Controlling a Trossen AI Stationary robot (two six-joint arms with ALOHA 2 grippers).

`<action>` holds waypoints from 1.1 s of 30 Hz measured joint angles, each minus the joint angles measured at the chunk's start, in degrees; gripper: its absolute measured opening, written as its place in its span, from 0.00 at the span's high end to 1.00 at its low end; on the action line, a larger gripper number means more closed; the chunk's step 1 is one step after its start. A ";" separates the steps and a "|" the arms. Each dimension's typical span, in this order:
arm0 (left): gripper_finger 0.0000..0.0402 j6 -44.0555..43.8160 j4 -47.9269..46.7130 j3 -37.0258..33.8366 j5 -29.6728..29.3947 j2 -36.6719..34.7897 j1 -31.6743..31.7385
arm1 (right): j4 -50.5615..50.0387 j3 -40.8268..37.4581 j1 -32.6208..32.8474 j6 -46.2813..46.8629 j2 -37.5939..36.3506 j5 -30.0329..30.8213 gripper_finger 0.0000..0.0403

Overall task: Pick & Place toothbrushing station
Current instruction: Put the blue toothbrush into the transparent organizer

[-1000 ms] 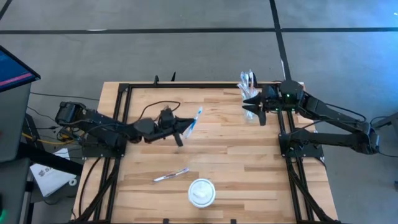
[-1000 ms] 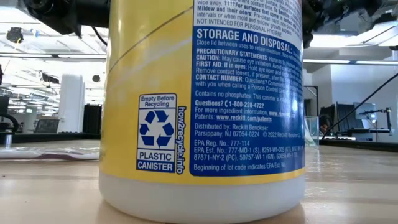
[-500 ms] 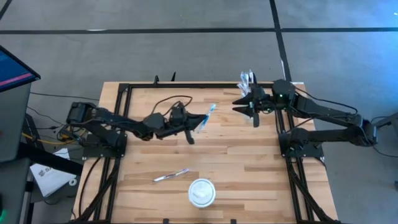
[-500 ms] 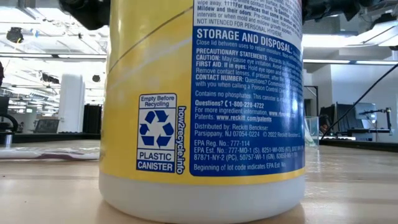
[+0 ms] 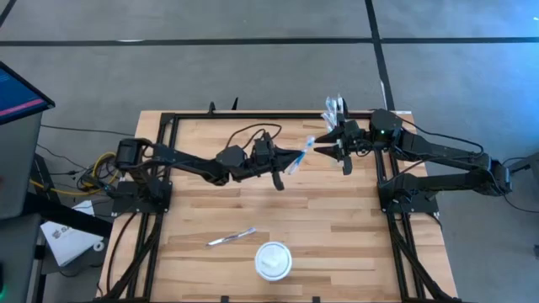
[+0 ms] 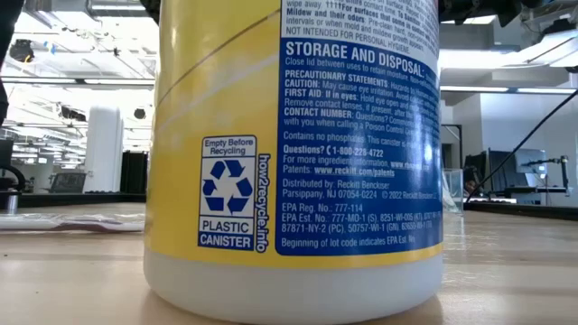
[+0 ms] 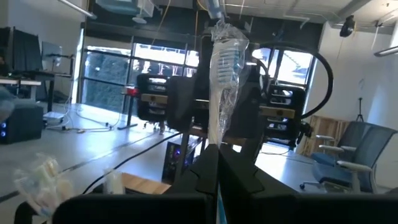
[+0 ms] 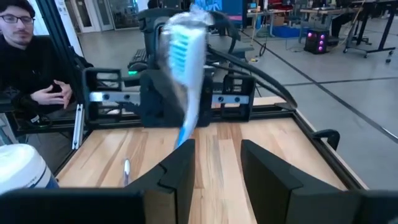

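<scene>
My left gripper reaches over the middle of the table, shut on a blue toothbrush in a clear wrapper. The brush slants up toward my right gripper. That gripper stands open and level at the far right, facing the brush head, which hangs just in front of its fingers. A clear tumbler with wrapped brushes stands at the table's far right corner. Another wrapped toothbrush lies flat on the near part of the table. My left gripper pinches the wrapped toothbrush around its middle between its two fingers. The brush rises beyond the fingertips, head end up, and is lifted clear of the table.
A white-topped yellow canister stands at the table's near edge and fills the low view. A black frame borders the tabletop. A person sits beyond the table's left side.
My left gripper has carried the toothbrush toward the table's right edge and up, close to my right gripper, rolling a little. My right gripper has tipped up from pointing downward to level and has shifted slightly toward the left arm.
</scene>
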 joint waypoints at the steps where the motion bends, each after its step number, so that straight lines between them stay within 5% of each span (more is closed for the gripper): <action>1: 1.00 0.09 0.01 0.75 0.12 0.63 -0.02 | 0.04 0.00 0.00 0.00 0.02 -0.02 0.70; 24: 1.00 1.31 1.27 3.19 0.12 3.55 -0.02 | 8.97 -0.02 2.83 1.05 4.90 -2.78 0.71; 33: 1.00 1.31 1.21 3.19 0.10 3.55 -0.02 | 10.28 0.05 2.84 0.78 4.13 -2.83 0.84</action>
